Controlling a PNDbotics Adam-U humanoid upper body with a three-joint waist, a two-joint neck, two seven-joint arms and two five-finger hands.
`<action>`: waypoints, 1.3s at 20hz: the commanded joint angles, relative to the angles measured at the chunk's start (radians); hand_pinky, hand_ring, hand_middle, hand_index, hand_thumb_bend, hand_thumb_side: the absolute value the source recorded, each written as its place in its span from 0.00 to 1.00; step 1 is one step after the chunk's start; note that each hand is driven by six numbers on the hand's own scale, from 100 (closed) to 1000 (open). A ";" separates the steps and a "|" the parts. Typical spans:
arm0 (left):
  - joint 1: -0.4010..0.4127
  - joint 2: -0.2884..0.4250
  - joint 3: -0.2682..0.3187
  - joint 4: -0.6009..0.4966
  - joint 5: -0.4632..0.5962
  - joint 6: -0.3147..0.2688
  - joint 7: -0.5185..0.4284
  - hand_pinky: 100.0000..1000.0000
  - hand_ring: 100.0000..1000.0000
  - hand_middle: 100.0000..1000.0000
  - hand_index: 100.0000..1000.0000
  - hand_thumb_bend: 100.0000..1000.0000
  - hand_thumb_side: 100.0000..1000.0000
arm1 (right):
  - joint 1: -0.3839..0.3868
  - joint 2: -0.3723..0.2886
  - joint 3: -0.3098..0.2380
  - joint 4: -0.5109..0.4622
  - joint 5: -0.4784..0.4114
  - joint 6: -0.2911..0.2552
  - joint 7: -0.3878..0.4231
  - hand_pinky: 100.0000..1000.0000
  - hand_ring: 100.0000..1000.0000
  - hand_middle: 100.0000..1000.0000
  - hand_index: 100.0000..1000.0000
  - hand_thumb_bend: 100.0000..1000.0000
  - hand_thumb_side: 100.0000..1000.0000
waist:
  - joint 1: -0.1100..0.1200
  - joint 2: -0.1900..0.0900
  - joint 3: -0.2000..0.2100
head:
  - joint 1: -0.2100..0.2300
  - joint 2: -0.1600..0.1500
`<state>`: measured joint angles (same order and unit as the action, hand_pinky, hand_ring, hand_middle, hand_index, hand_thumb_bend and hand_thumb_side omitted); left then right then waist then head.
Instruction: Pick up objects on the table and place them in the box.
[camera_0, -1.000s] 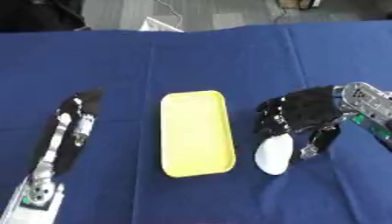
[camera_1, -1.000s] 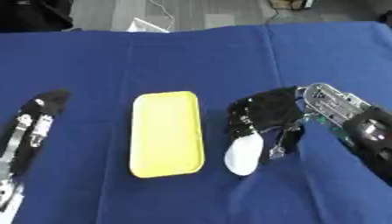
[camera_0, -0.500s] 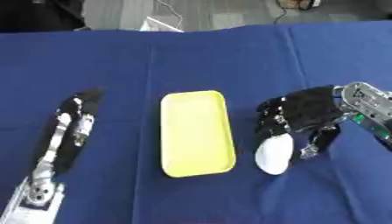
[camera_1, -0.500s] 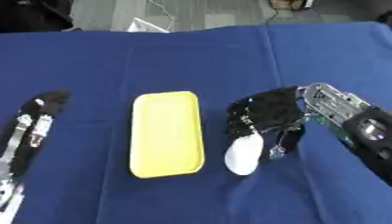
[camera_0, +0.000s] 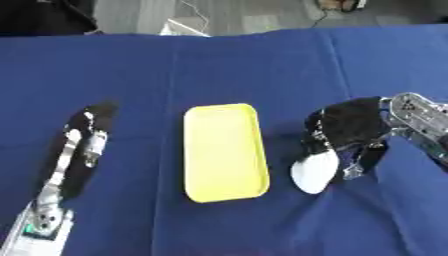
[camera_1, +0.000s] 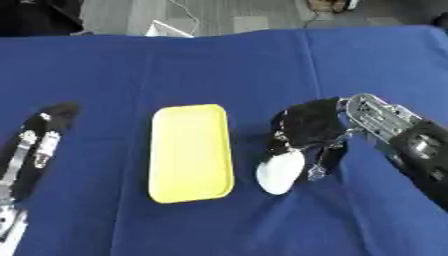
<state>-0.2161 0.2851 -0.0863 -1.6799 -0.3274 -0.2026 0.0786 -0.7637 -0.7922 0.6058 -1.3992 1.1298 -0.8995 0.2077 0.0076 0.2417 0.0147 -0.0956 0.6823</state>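
1 white oval object (camera_0: 314, 172) is lying on the blue desk (camera_0: 262, 60) right of the yellow box (camera_0: 223, 151), the right hand (camera_0: 350, 131) curling its fingers over its upper end.

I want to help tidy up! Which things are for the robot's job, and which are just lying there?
For the job:
- white oval thing, under the right hand
- yellow tray, which serves as the box

Just there:
- blue cloth
- left hand, resting flat
- cables on the floor beyond the table
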 joint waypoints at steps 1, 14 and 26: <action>-0.009 0.006 0.001 -0.025 0.001 -0.003 -0.002 0.78 0.79 0.80 0.88 0.00 1.00 | -0.003 -0.014 0.010 0.016 0.021 -0.008 0.028 0.64 0.55 0.50 0.58 0.53 0.19 | 0.001 -0.011 0.003 | -0.007 -0.007; -0.009 0.005 0.001 -0.024 0.002 -0.004 -0.003 0.78 0.79 0.80 0.88 0.00 1.00 | 0.001 -0.017 0.006 0.008 0.009 -0.008 0.034 0.65 0.56 0.50 0.58 0.53 0.20 | 0.001 -0.012 0.003 | -0.007 -0.009; -0.004 0.009 0.003 -0.023 0.001 -0.003 -0.001 0.78 0.79 0.80 0.88 0.00 1.00 | -0.012 -0.086 -0.046 -0.076 -0.072 0.023 -0.005 0.65 0.56 0.47 0.54 0.43 0.15 | -0.001 -0.016 -0.003 | 0.001 -0.008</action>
<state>-0.2159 0.2851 -0.0863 -1.6799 -0.3273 -0.2042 0.0770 -0.7628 -0.8284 0.5817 -1.4481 1.0731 -0.8795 0.2038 0.0062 0.2416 0.0140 -0.0947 0.6823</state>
